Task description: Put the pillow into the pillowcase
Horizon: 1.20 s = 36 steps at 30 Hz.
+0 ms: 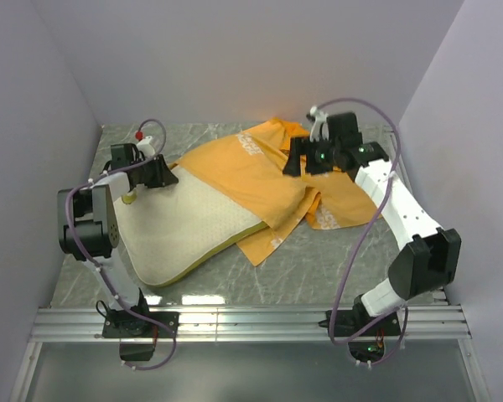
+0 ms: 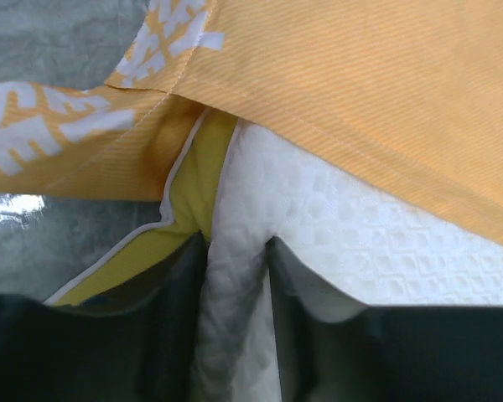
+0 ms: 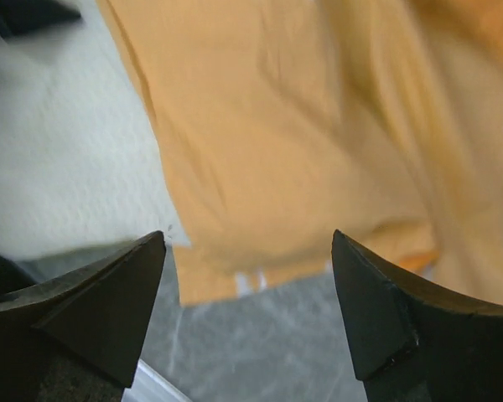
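Note:
The cream quilted pillow (image 1: 189, 230) lies at the left of the table, its far right end tucked under the orange pillowcase (image 1: 260, 167). At the pillow's far left corner, my left gripper (image 1: 172, 174) pinches a fold of it. In the left wrist view that white fold (image 2: 235, 293) stands between the dark fingers (image 2: 172, 318), with the pillow's yellow edge (image 2: 197, 180) and the pillowcase hem (image 2: 360, 84) just beyond. My right gripper (image 1: 308, 163) hovers open over the pillowcase (image 3: 277, 126), holding nothing, with the pillow (image 3: 59, 151) to its left.
The grey marbled table (image 1: 318, 260) is walled in by pale lilac panels on three sides. A metal rail (image 1: 251, 322) runs along the near edge by the arm bases. The pillowcase's printed white lettering (image 1: 250, 144) faces up.

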{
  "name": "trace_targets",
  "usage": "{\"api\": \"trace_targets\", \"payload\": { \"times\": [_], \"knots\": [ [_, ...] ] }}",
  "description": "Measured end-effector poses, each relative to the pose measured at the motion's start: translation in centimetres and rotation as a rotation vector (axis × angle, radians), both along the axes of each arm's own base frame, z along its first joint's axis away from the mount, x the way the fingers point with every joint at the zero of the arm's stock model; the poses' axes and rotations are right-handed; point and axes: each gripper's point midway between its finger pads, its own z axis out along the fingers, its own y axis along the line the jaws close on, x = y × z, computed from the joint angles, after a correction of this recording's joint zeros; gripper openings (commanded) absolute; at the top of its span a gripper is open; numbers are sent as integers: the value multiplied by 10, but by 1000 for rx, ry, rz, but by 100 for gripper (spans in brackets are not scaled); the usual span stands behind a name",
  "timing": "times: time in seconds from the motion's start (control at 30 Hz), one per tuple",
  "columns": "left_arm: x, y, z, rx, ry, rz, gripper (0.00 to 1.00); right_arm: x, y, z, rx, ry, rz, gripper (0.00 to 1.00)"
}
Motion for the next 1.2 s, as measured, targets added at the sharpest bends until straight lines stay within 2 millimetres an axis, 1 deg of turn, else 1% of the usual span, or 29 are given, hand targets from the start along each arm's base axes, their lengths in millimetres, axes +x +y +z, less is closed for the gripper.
{"api": "trace_targets", "payload": {
  "times": [0.03, 0.07, 0.1, 0.13, 0.17, 0.2, 0.27, 0.3, 0.33, 0.37, 0.4, 0.43, 0.47, 0.5, 0.53, 0.57, 0.6, 0.7, 0.77, 0.83, 0.9, 0.93, 0.97, 1.0, 1.03, 1.07, 1.1, 1.17, 1.2],
  "knots": [
    [-3, 0, 3, 5, -8, -5, 51, -11, -3, -14, -10, 40, 2, 86],
    [-7, -1, 6, 11, -15, -14, 57, -24, -6, -35, -19, 95, 3, 86],
    [-11, -1, 10, 22, -28, -25, 68, -37, -7, -54, -20, 139, 5, 86],
    [-17, -1, 16, 42, -48, -44, 74, -55, -11, -80, -27, 211, 3, 86],
    [-23, -2, 23, 60, -65, -65, 98, -73, -15, -103, -25, 275, -7, 87],
    [-30, -2, 33, 85, -90, -92, 99, -92, -19, -124, -19, 335, -18, 88],
    [-43, -7, 57, 134, -147, -147, 99, -125, -26, -151, -3, 428, -42, 90],
    [-49, -11, 71, 170, -188, -183, 99, -138, -28, -161, 11, 460, -55, 90],
    [-56, -18, 86, 212, -240, -226, 99, -147, -29, -167, 27, 483, -66, 90],
    [-64, -27, 99, 250, -286, -277, 99, -151, -28, -171, 48, 493, -74, 90],
    [-73, -40, 109, 285, -327, -335, 99, -151, -25, -173, 68, 495, -78, 90],
    [-84, -56, 116, 324, -371, -396, 99, -149, -22, -174, 86, 493, -80, 90],
    [-95, -73, 118, 346, -398, -451, 99, -144, -19, -174, 107, 490, -83, 89],
    [-110, -91, 115, 364, -414, -515, 99, -139, -15, -175, 126, 485, -83, 89],
    [-128, -109, 108, 376, -423, -588, 99, -134, -12, -177, 143, 484, -84, 89],
    [-143, -123, 98, 381, -419, -641, 99, -129, -9, -179, 155, 484, -84, 89],
    [-161, -134, 83, 401, -401, -694, 99, -126, -7, -182, 166, 490, -87, 89],
    [-199, -149, 41, 464, -321, -804, 99, -120, -3, -191, 190, 503, -95, 89],
    [-221, -158, 15, 519, -269, -877, 99, -121, -2, -197, 201, 505, -100, 89],
    [-231, -162, 2, 560, -253, -914, 99, -125, -2, -201, 209, 516, -105, 88],
    [-233, -165, -6, 595, -246, -926, 99, -127, -2, -207, 214, 526, -109, 85],
    [-231, -166, -10, 606, -243, -922, 94, -128, -2, -210, 214, 532, -111, 81],
    [-230, -167, -14, 612, -231, -914, 75, -128, -2, -213, 213, 542, -114, 81],
    [-228, -167, -18, 615, -212, -905, 64, -127, 0, -215, 222, 552, -112, 81],
    [-226, -167, -21, 618, -198, -893, 56, -125, 2, -216, 228, 560, -109, 79],
    [-223, -168, -23, 619, -188, -884, 51, -123, 4, -216, 234, 565, -107, 79],
    [-220, -169, -24, 613, -180, -874, 49, -119, 6, -216, 240, 571, -105, 79],
    [-218, -172, -21, 594, -176, -862, 47, -112, 11, -216, 256, 584, -99, 78],
    [-218, -174, -18, 582, -176, -858, 43, -108, 14, -216, 266, 594, -96, 77]
  ]
}}
